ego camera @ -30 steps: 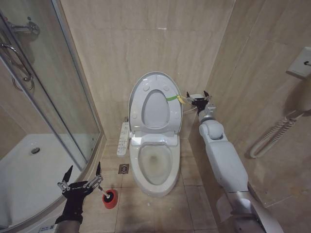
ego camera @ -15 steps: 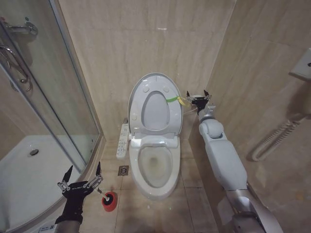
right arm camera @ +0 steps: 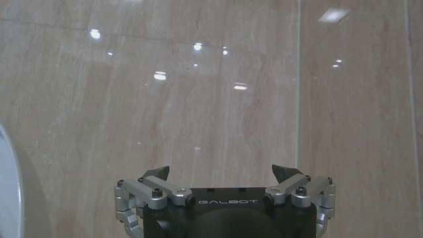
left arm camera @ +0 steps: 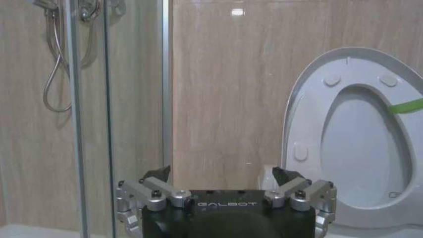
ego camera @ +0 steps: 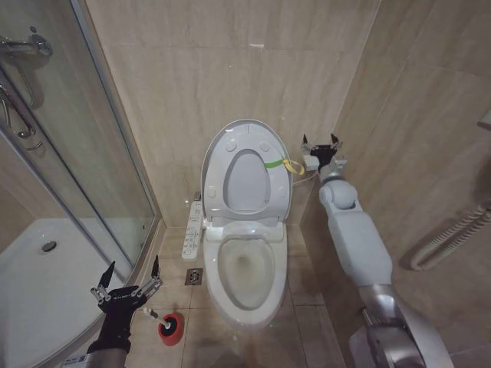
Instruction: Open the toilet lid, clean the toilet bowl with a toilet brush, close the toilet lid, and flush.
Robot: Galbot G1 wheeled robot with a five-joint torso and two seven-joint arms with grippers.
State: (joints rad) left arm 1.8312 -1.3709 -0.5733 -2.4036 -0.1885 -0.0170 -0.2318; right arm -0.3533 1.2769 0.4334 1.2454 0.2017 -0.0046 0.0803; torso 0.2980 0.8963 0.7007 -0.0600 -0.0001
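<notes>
Lid (ego camera: 247, 170) stands upright against the back wall, so you have the bowl (ego camera: 245, 270) open from above. Shower glass (ego camera: 84, 153) walls off your left side. Between glass and bowl runs a narrow floor strip, partly taken by the button strip (ego camera: 192, 228) and, nearer you, the brush (ego camera: 153, 315) in its red cup (ego camera: 170, 328). Left gripper (ego camera: 129, 277), fingers spread, hangs high up and to the left of the cup. Right gripper (ego camera: 321, 142), fingers spread, sits beside the lid's green band (ego camera: 275, 162), hemmed by the right wall (ego camera: 430, 115).

White toilet lid (ego camera: 247, 172) upright, toilet bowl (ego camera: 247, 270) open, toilet brush (ego camera: 150, 313) in cup.
</notes>
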